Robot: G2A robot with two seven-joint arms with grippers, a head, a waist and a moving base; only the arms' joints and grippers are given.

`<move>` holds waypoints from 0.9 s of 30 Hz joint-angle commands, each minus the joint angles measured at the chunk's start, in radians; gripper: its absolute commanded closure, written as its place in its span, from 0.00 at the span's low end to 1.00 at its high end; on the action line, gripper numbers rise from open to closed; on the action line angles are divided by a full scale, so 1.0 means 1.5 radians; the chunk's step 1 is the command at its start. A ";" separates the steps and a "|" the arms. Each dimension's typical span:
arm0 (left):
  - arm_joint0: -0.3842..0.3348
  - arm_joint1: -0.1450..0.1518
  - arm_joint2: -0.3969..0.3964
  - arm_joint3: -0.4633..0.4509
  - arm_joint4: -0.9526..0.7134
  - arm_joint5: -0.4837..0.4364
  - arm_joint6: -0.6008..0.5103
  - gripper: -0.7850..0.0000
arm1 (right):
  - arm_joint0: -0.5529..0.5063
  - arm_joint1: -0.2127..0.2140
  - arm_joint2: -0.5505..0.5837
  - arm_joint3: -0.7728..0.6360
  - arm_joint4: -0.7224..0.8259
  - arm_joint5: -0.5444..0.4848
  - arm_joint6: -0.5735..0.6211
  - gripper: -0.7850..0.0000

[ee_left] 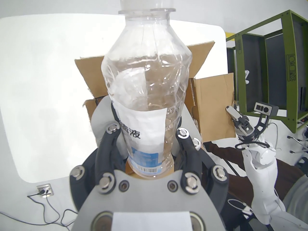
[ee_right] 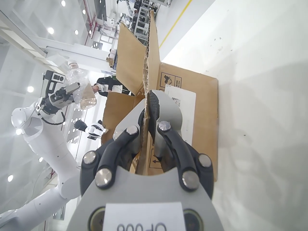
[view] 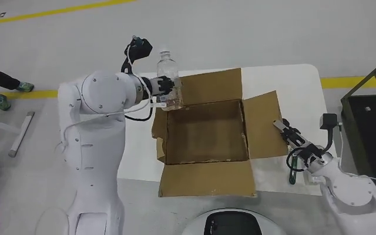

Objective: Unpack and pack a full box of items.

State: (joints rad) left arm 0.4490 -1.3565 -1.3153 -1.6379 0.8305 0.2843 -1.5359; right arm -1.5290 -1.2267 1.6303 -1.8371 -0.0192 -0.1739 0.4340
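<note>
My left pincer (view: 163, 87) is clamped round the lower body of a clear plastic bottle (view: 168, 75). The bottle's cap points away from me and its long axis is nearer level than upright. It hangs in the air over the left rim of the open cardboard box (view: 211, 87), which sits on the worktop (view: 288, 79). The box's cavity lies just to the right of the bottle and below it. My right pincer (ee_right: 147, 102) pinches the box's right flap (view: 264, 120). I judge the next move is the left arm's alone.
</note>
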 commanded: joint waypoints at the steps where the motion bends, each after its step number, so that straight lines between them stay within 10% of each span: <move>1: 0.012 0.010 0.004 -0.004 0.026 0.000 0.000 1.00 | 0.000 0.001 0.001 -0.001 -0.005 0.001 0.000 1.00; 27: 0.094 0.131 0.034 -0.002 0.089 0.000 0.000 1.00 | 0.002 0.005 -0.008 0.000 -0.022 0.018 -0.020 1.00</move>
State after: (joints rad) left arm 0.5877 -1.1641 -1.2683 -1.6444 0.9604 0.2841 -1.5359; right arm -1.5252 -1.2193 1.6194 -1.8349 -0.0509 -0.1485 0.4041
